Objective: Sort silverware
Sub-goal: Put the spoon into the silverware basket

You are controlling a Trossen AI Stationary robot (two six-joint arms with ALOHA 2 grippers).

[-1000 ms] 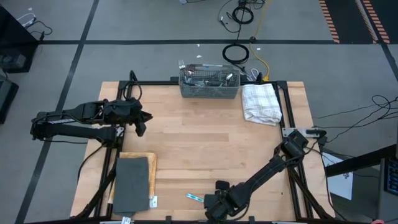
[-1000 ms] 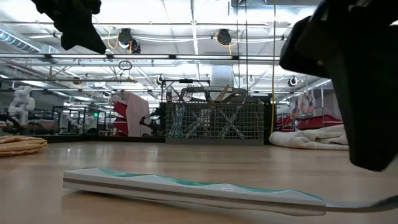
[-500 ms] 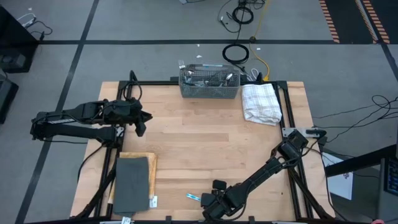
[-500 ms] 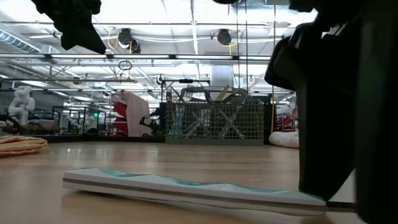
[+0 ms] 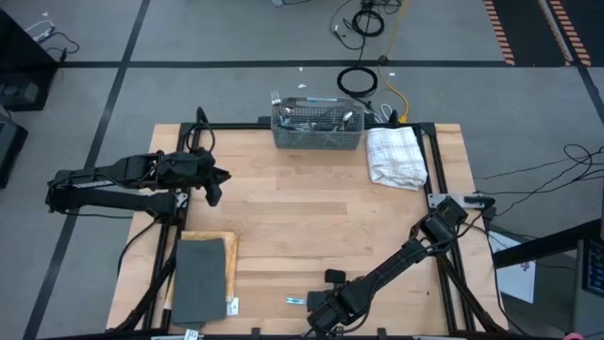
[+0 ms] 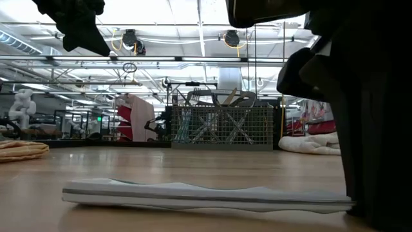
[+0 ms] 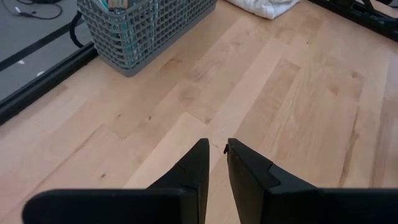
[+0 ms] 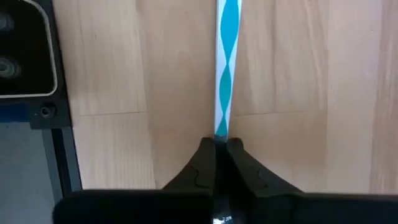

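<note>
The right hand (image 8: 215, 144) is down at the near edge of the bench (image 5: 311, 217), its fingers pinched tight on the middle of a piece of silverware (image 8: 224, 74) with a blue-and-white handle, which lies flat on the wood. The left hand (image 7: 215, 149) hangs over the bench's left side, narrowly parted and holding nothing, while more silverware stands in the grey basket (image 5: 318, 124) at the far edge, beside a white cloth (image 5: 396, 157).

No readable text or labels.
</note>
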